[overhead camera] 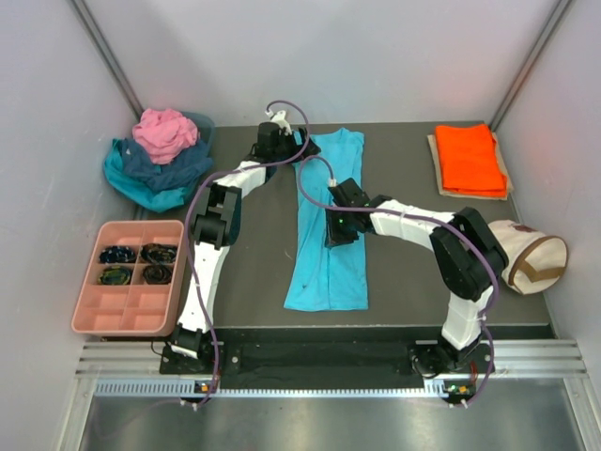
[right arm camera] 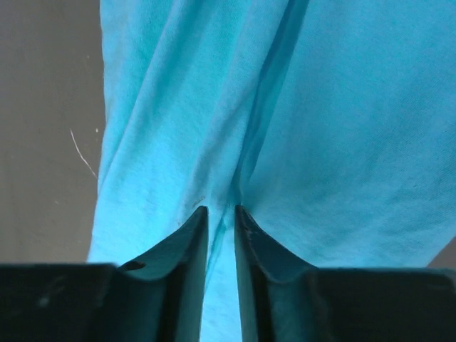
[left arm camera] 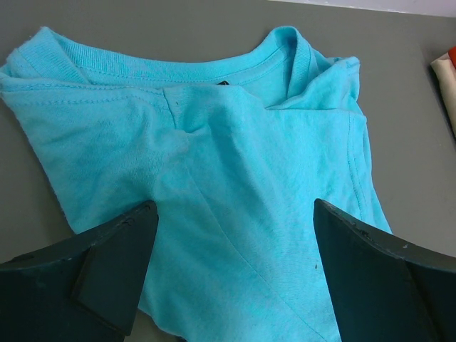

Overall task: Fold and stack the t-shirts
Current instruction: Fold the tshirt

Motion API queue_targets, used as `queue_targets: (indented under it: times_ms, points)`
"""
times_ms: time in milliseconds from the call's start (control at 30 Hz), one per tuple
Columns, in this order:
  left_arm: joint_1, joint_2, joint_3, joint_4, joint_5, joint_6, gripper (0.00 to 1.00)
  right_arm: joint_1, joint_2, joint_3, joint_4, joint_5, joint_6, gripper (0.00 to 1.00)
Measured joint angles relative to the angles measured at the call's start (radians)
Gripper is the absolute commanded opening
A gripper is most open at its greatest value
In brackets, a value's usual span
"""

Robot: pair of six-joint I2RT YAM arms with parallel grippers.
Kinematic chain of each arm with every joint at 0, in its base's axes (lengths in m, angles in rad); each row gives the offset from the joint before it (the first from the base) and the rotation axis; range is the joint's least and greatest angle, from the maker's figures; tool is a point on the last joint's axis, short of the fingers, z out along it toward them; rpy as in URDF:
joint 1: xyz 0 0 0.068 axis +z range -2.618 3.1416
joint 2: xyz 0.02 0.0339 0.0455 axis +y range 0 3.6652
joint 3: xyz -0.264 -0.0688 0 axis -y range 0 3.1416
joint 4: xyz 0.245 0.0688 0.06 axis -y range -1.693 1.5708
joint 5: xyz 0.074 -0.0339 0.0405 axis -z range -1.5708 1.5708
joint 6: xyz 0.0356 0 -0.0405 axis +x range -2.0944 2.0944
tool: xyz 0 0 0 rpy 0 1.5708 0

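Observation:
A bright turquoise t-shirt [overhead camera: 329, 254] lies lengthwise on the dark table, folded into a long narrow strip with its collar at the far end. My left gripper [overhead camera: 293, 148] hovers over the collar end with its fingers wide open; in the left wrist view the left gripper [left arm camera: 235, 205] frames the shirt [left arm camera: 235, 135] with nothing between the fingers. My right gripper [overhead camera: 340, 230] sits low over the shirt's middle. In the right wrist view the right gripper [right arm camera: 221, 209] has its fingers a narrow gap apart, and a crease of the shirt [right arm camera: 342, 128] runs between the tips.
An orange t-shirt [overhead camera: 470, 158] lies folded at the back right. Pink, navy and teal t-shirts [overhead camera: 160, 155] are heaped at the back left. A pink divided tray [overhead camera: 150, 305] with rolled items is at the left. A cream canvas bag [overhead camera: 531, 258] rests by the right arm.

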Motion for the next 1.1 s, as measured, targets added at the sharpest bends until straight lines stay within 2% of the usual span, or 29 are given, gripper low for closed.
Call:
queue_targets:
  times_ms: [133, 467, 1100]
  points:
    - [0.0, 0.0, 0.0, 0.0, 0.002, -0.001, 0.95, 0.0, 0.0, 0.0, -0.001, 0.0, 0.0, 0.35]
    - [0.002, 0.0, 0.0, 0.001, 0.003, -0.004, 0.95, 0.0, 0.0, 0.002, -0.002, -0.01, 0.0, 0.36]
    - [0.007, 0.0, -0.005, 0.009, 0.014, -0.018, 0.95, 0.024, 0.011, 0.035, -0.023, -0.015, 0.0, 0.29]
